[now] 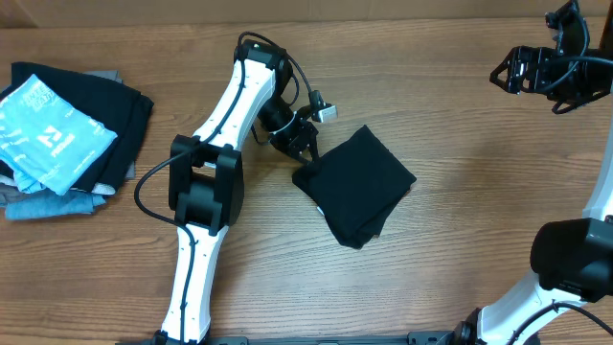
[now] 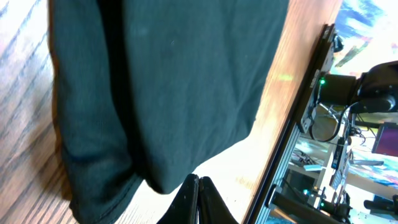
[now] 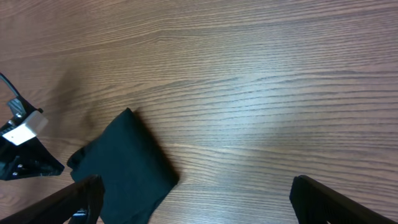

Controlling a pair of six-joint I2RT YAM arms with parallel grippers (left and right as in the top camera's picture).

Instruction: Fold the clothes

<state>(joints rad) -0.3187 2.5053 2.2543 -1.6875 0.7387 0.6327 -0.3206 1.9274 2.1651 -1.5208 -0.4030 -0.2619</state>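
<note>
The black T-shirt (image 1: 364,187) lies as a compact square bundle on the desk (image 1: 469,153), right in front of the left claw (image 1: 299,144), which hovers over its nearest corner. That claw is clenched, tips pressed together (whether any fabric is pinched between them, I can't tell). The right claw (image 1: 517,69) hangs released and empty, the shirt well apart from it. My read: the folding looks essentially done. What's left is perhaps a tidy-up, or a move to the pile of clothes (image 1: 67,134) well to the left of the left claw.
</note>
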